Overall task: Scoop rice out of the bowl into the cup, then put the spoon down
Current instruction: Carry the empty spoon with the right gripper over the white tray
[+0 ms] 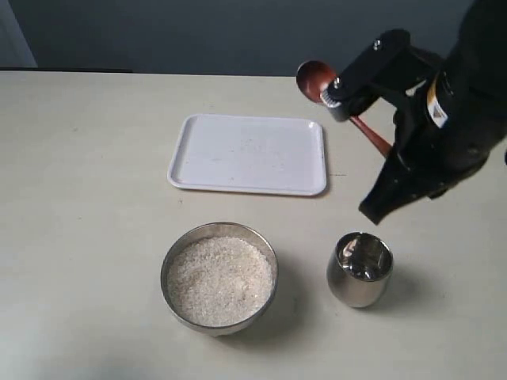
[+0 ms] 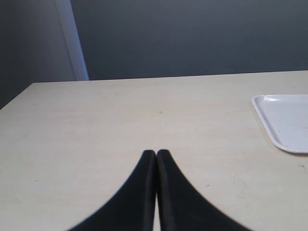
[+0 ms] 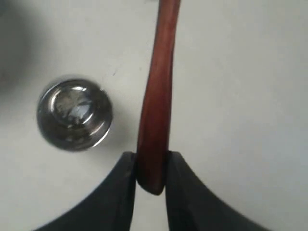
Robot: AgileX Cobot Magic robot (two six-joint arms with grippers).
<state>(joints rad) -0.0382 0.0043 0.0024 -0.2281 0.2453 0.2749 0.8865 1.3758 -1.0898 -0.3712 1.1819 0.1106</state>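
right tool (image 3: 151, 166) grasping spoon (image 3: 156, 96) | left tool (image 2: 156, 155) clenched, empty | cup (image 1: 360, 269) and tray (image 1: 248, 154) near spoon

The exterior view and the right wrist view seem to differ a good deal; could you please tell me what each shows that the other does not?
Only the exterior view shows the bowl of rice, the white tray and the oval end of the spoon. Only the right wrist view shows the right hand clamped on the end of the spoon's handle. Both show the cup, the spoon's handle and the table.
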